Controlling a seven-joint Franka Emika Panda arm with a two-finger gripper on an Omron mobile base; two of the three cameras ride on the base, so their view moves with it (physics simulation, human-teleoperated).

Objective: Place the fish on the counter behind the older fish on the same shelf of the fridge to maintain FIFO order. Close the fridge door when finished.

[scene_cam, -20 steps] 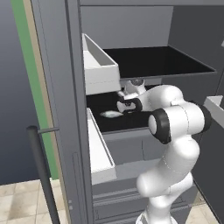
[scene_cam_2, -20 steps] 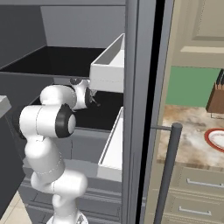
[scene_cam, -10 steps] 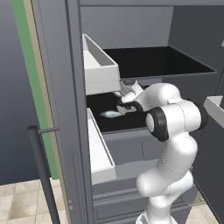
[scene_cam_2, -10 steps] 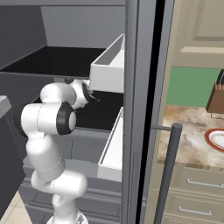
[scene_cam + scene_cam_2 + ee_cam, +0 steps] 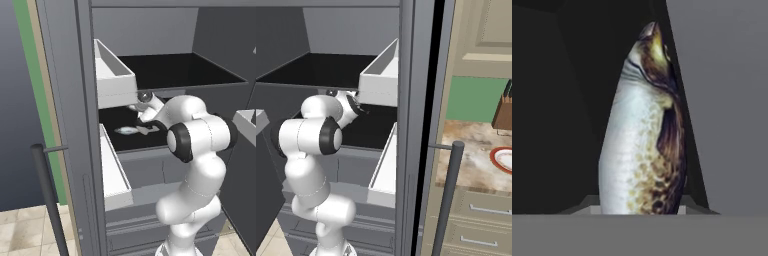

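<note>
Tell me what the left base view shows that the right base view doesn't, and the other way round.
Left base view: the silvery fish at the gripper, low over the lower black shelf, plus a green strip along the left edge. Right base view: the speckled counter with a knife block and a red-rimmed plate. Both share the open fridge, the white arm reaching inside it, the white door bins and a dark bar handle.

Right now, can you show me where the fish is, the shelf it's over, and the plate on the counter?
fish (image 5: pixel 642 150), hand view, on its silvery belly.
shelf (image 5: pixel 125 142), left base view, on the bare black panel near its front.
plate (image 5: pixel 504 159), right base view, on its red rim at the picture's right edge.
</note>
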